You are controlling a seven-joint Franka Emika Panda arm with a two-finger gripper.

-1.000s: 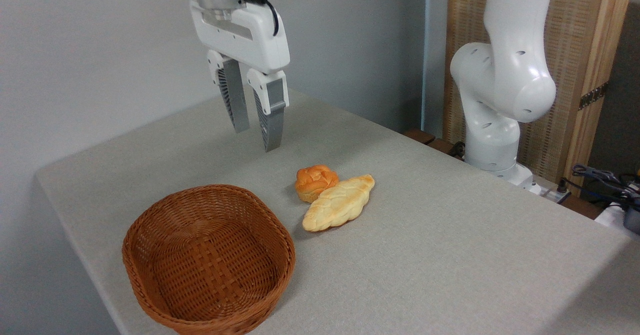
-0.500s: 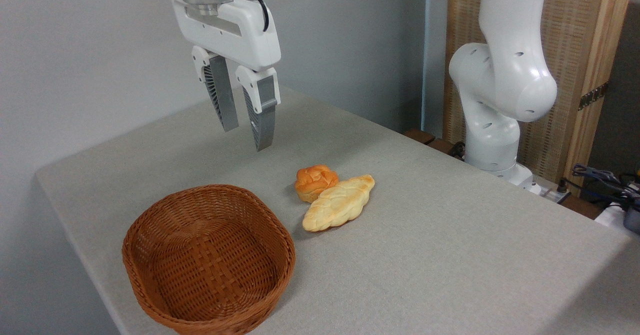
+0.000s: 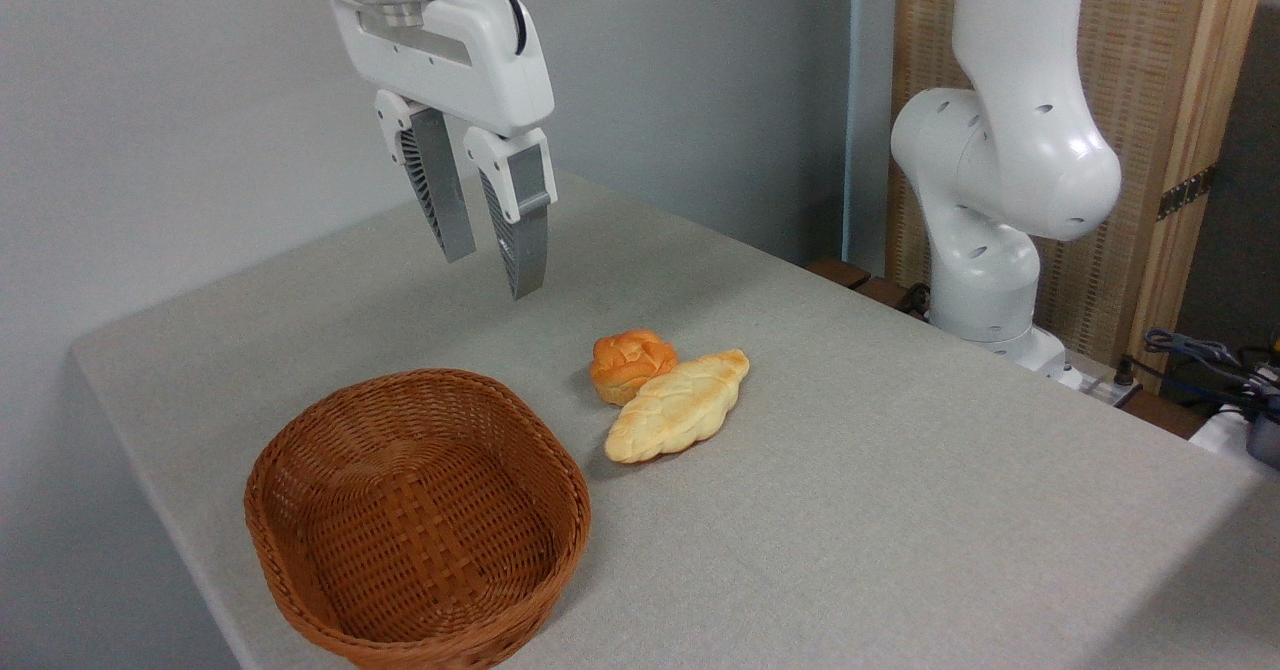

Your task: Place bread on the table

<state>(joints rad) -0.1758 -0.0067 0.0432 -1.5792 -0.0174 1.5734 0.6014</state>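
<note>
Bread on the table, gripper above and empty

Bread (image 3: 631,363), one round orange bun, lies on the table (image 3: 900,510), touching one paler braided loaf (image 3: 677,406). One wicker basket (image 3: 417,517) stands near them at the left. The single gripper (image 3: 492,272) hangs well above the tabletop, fingers fully parted, holding nothing.

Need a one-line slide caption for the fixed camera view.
Open gripper above table; bread beside braided loaf, wicker basket empty.
</note>
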